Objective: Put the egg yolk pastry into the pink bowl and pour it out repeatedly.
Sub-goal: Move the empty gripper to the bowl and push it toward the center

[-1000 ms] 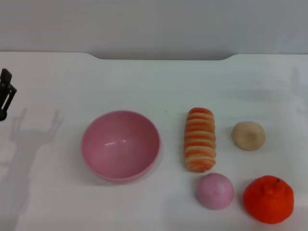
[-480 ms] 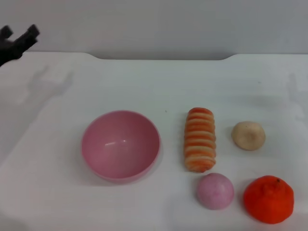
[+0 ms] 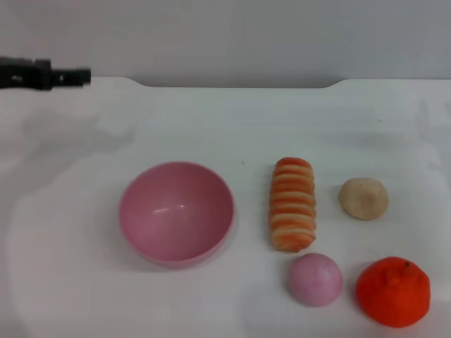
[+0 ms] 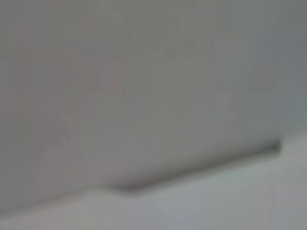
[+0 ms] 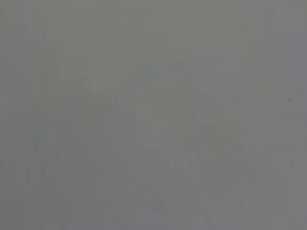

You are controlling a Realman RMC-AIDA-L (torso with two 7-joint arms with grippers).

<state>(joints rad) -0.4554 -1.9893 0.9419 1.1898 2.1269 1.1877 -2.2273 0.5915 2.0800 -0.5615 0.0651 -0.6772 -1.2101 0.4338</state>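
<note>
The egg yolk pastry (image 3: 363, 198), a small pale tan bun, lies on the white table at the right. The pink bowl (image 3: 176, 213) stands upright and holds nothing, left of centre. My left gripper (image 3: 83, 75) reaches in from the far left edge, high over the table's back left, well away from the bowl and farther still from the pastry. It shows only as a thin dark bar seen side-on. My right gripper is out of view. Neither wrist view shows any task object.
An orange-striped bread roll (image 3: 292, 204) lies between bowl and pastry. A pink ball (image 3: 315, 279) and an orange tangerine (image 3: 393, 291) sit near the front right. The table's back edge (image 3: 239, 84) meets a grey wall.
My left gripper has moved from the left edge to the back left corner and swung level, pointing right. The objects on the table have not moved.
</note>
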